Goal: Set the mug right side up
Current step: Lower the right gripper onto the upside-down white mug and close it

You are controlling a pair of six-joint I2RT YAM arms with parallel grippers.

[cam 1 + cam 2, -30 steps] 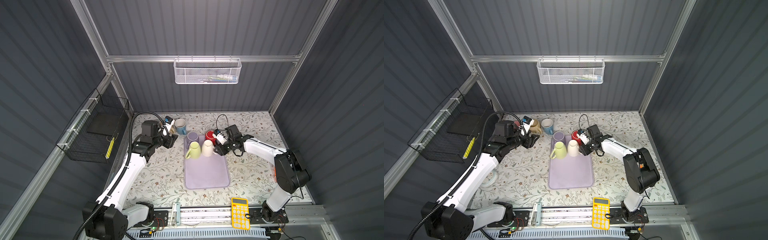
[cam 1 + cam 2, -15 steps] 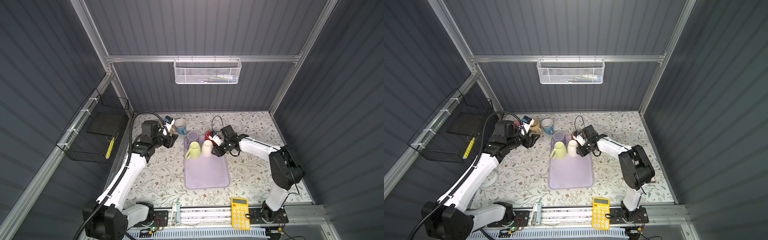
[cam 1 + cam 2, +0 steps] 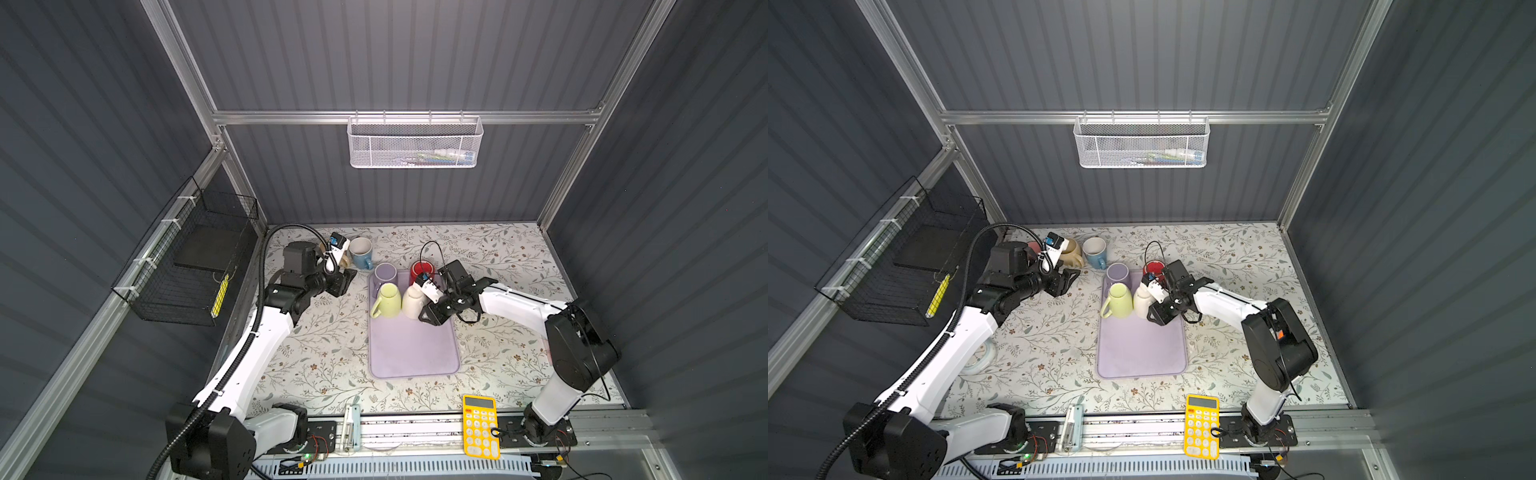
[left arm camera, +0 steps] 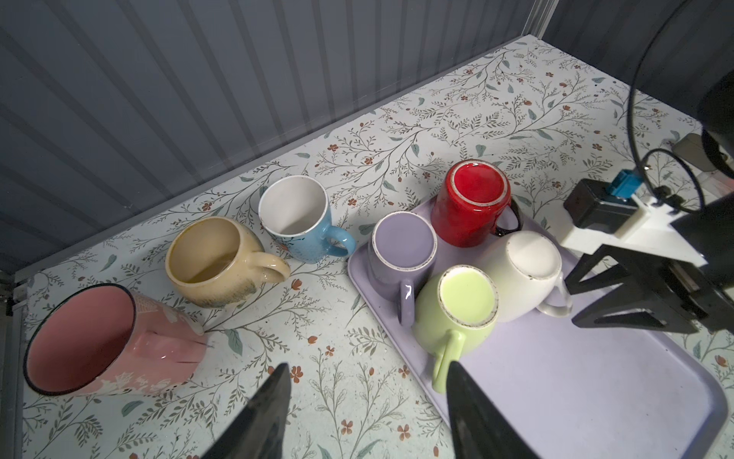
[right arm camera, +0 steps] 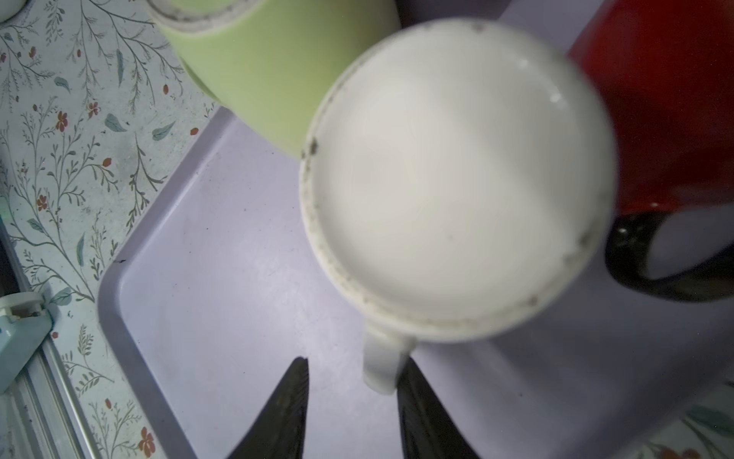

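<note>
Straddling the white mug's (image 5: 456, 171) handle (image 5: 381, 365) sits the right tool (image 5: 351, 361).

Robot lab test cell, grey ribbed panel walls (image 3: 374, 54), aluminium frame (image 3: 291, 117), floral tabletop (image 3: 498, 249).

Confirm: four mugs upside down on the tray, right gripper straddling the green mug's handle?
One slip: the right gripper straddles the handle of the white mug, not the green mug beside it; the right wrist view shows it. All four on the tray are upside down, as you said.
</note>
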